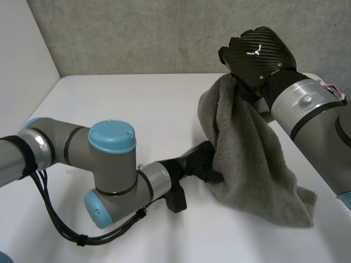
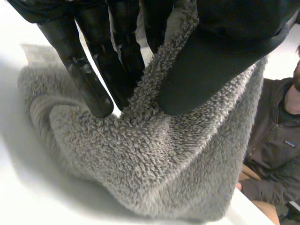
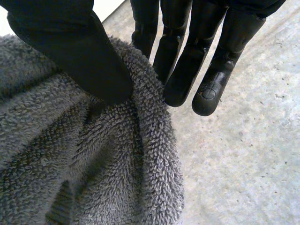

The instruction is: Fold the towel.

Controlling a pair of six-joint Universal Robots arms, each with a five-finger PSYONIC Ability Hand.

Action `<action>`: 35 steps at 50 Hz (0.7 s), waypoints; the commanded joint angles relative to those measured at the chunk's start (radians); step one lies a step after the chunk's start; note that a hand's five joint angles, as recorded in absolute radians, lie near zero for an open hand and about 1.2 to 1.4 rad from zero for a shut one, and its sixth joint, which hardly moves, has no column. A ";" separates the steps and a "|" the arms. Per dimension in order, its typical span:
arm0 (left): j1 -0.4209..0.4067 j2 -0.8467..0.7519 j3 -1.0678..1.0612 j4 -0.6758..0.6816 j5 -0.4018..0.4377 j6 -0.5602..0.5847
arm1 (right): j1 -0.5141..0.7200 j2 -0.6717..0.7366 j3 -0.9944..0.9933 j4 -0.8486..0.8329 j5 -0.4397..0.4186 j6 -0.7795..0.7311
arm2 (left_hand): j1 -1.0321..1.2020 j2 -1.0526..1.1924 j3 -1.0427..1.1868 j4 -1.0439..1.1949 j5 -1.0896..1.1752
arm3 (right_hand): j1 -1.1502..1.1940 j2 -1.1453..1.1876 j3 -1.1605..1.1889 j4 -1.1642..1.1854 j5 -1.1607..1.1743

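Observation:
A grey terry towel hangs from my right hand, which is raised above the table's right side; the towel's lower end rests bunched on the table. In the right wrist view the thumb presses a fold of the towel against the fingers, so this hand is shut on the towel's top. My left hand is low at the towel's left edge. In the left wrist view its thumb and fingers pinch a ridge of the towel.
The white table stretches bare to the left and back, up to a grey wall and a white side panel. A seated person in a dark jacket is beyond the table edge behind the towel.

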 commanded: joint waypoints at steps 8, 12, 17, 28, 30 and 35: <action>0.272 0.277 0.049 0.044 -0.185 0.148 | -0.002 0.073 -0.022 -0.065 0.004 -0.050 | 0.263 0.224 0.229 0.226 0.238 | 0.474 0.234 0.215 0.207 0.263; 0.321 0.396 0.059 0.009 -0.168 0.364 | 0.006 0.116 -0.004 -0.111 -0.004 -0.037 | 0.263 0.224 0.229 0.226 0.238 | 0.474 0.234 0.215 0.207 0.263; 0.315 0.461 0.052 -0.077 -0.156 0.527 | 0.009 0.162 0.017 -0.124 -0.009 -0.039 | 0.263 0.224 0.229 0.226 0.238 | 0.474 0.234 0.215 0.207 0.263; 0.286 0.381 -0.118 -0.258 -0.164 0.875 | 0.009 0.212 0.074 0.057 -0.009 -0.077 | 0.263 0.224 0.229 0.226 0.238 | 0.474 0.234 0.215 0.207 0.263; 0.279 0.367 -0.152 -0.286 -0.165 0.935 | 0.009 0.225 0.071 0.117 -0.009 -0.096 | 0.263 0.224 0.229 0.226 0.238 | 0.474 0.234 0.215 0.207 0.263; 0.279 0.337 -0.197 -0.326 -0.168 1.061 | 0.011 0.260 0.039 0.288 -0.013 -0.157 | 0.263 0.224 0.229 0.226 0.238 | 0.474 0.234 0.215 0.207 0.263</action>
